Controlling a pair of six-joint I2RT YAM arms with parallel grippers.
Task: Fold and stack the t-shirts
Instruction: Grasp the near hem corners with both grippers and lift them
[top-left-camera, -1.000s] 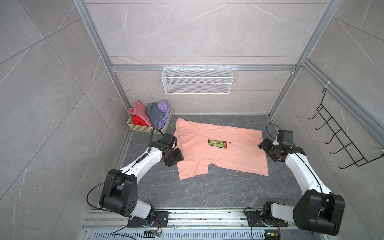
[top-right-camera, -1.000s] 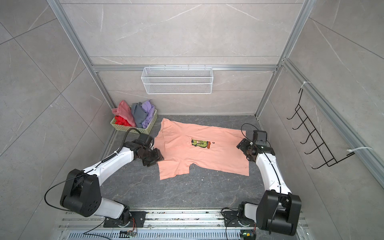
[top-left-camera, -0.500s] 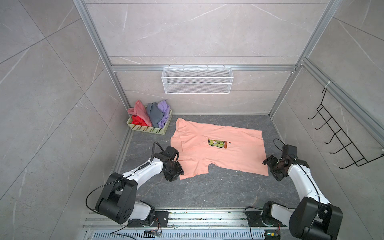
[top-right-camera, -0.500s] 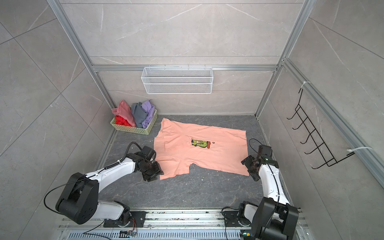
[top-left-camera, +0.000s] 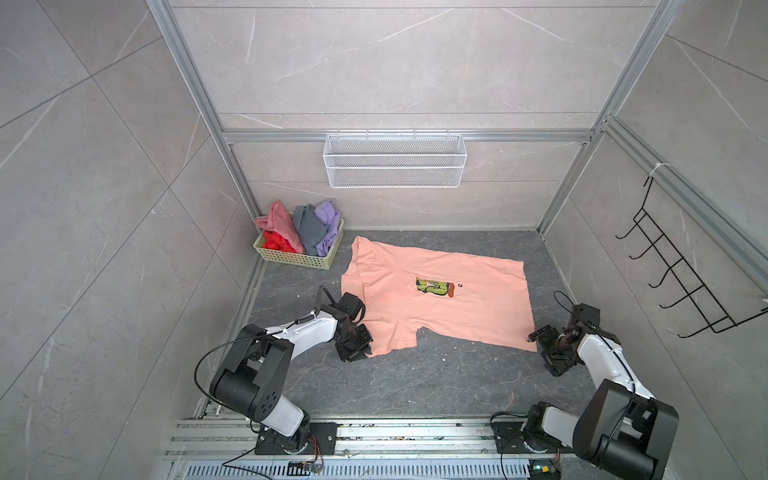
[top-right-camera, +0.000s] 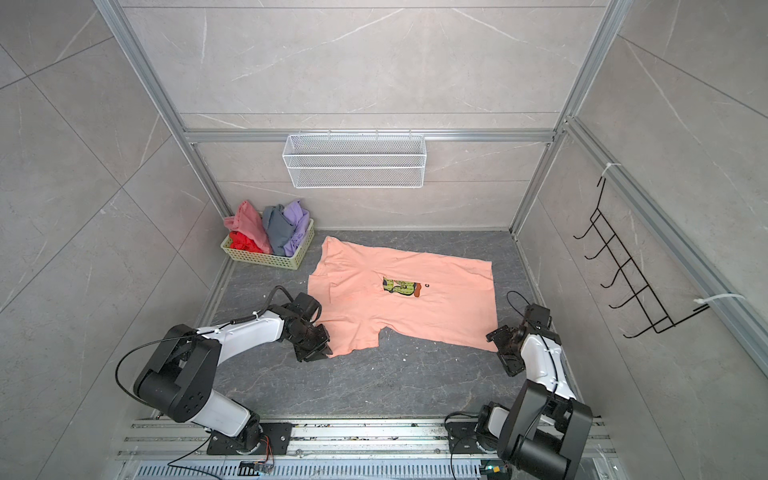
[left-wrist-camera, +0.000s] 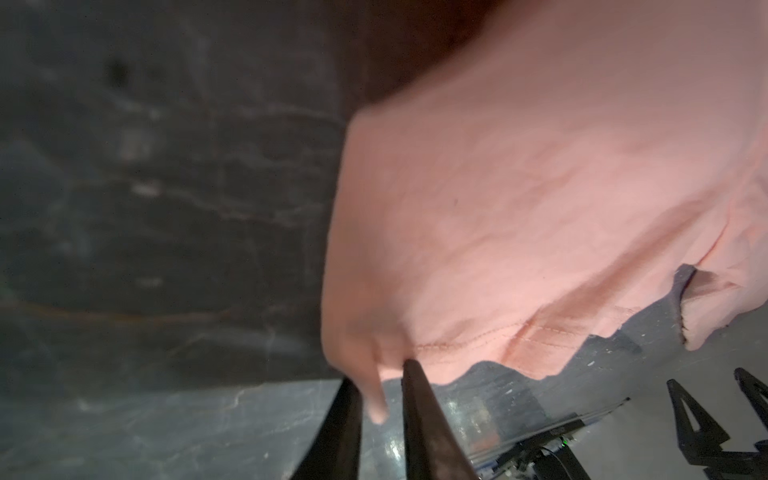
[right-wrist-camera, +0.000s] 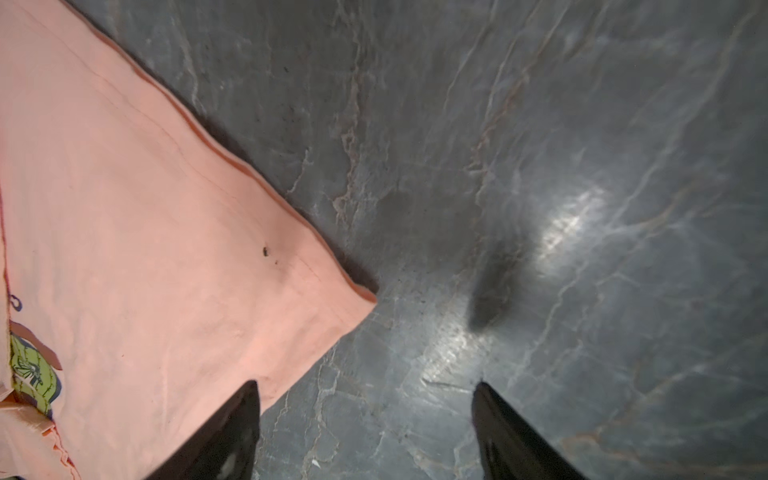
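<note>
The peach-orange t-shirt (top-right-camera: 415, 320) lay spread flat, left claw (top-right-camera: 322, 349) at its sleeve corner, right claw (top-right-camera: 500, 349) beside its hem corner.

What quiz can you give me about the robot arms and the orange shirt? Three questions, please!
1. True or false: the right gripper is clamped on the peach-orange t-shirt.
2. Where are the other t-shirts bunched up? A) in the pale green basket B) on the white wire shelf C) on the black wall hooks
3. Fill in the blank: the ___ gripper pinches the shirt's edge between its fingers.

Key:
1. False: its jaws stand open beside the shirt's corner.
2. A.
3. Left: the left gripper has cloth between its fingers.
</note>
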